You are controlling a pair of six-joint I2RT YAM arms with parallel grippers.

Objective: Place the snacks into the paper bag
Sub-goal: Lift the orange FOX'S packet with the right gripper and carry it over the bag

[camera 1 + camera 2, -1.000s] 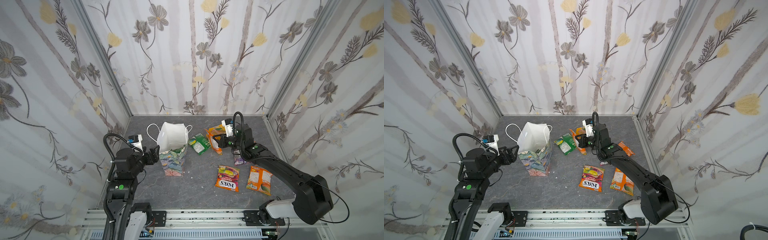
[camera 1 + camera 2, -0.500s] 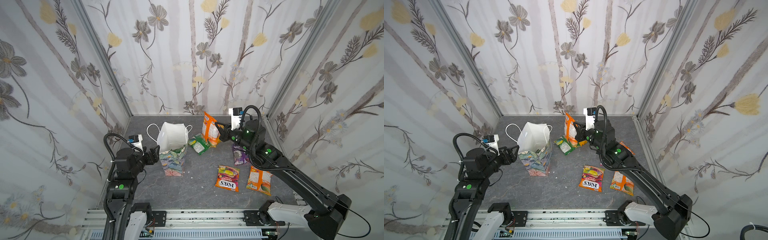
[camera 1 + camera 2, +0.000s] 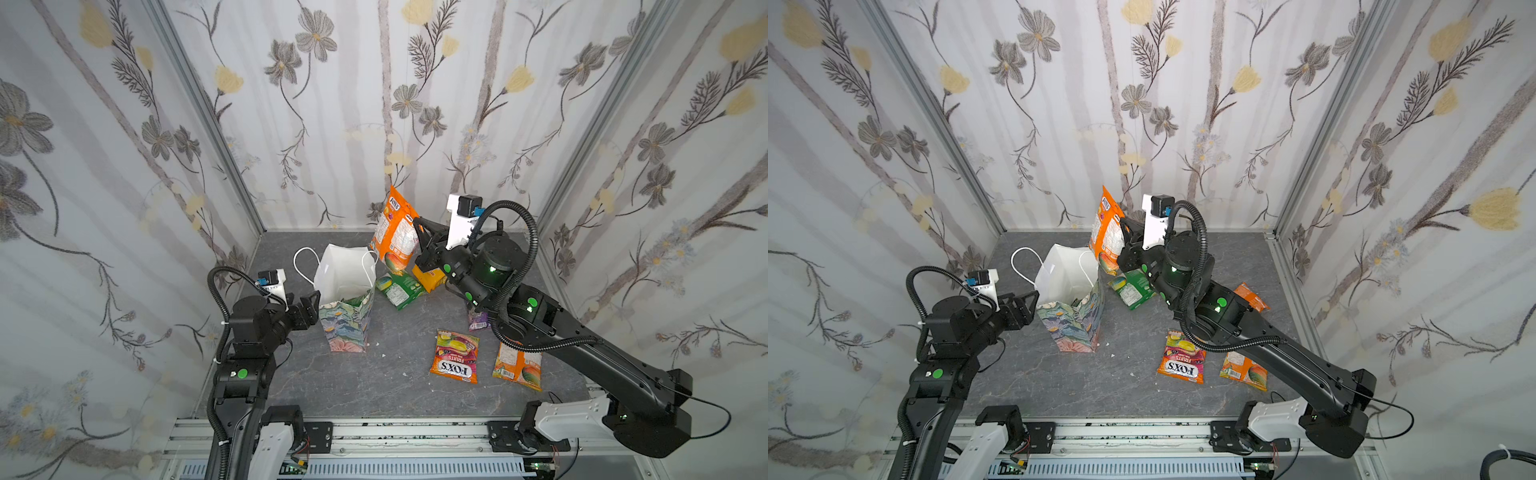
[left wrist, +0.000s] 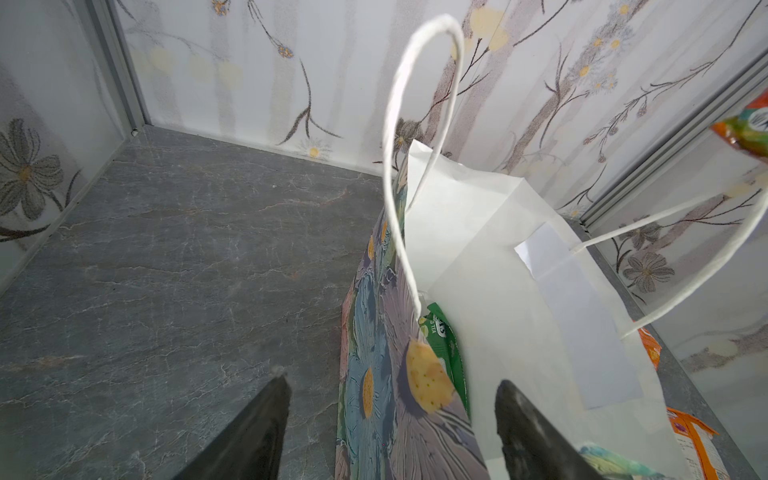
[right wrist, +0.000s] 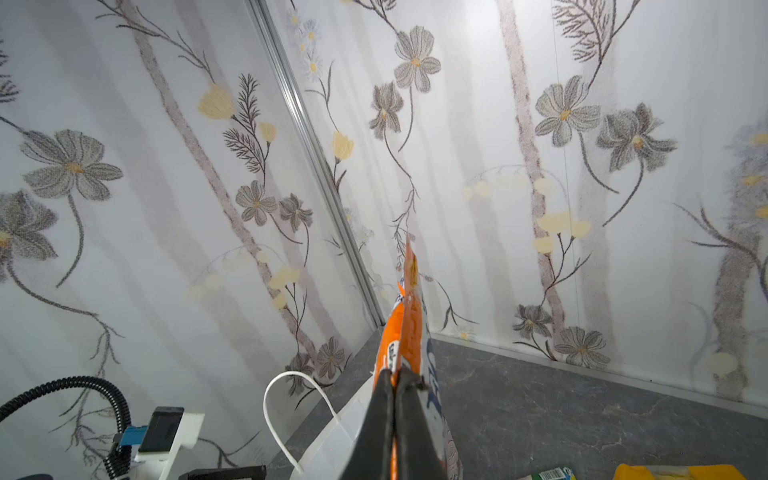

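I see the orange packet (image 3: 392, 232) hanging upright, crinkled, centre frame, just right of the bag (image 3: 347, 320) mouth. Right gripper (image 3: 419, 235) is clenched on its edge, arm raised. Left gripper (image 3: 311, 303) is released, beside the bag.

The paper bag (image 3: 347, 328) is showing pastel blue, green and pink painted flowers outside, plain white inside. A packet (image 3: 395, 232) is glowing orange, while the bench (image 3: 332, 386) is displaying dark grey marble veining.
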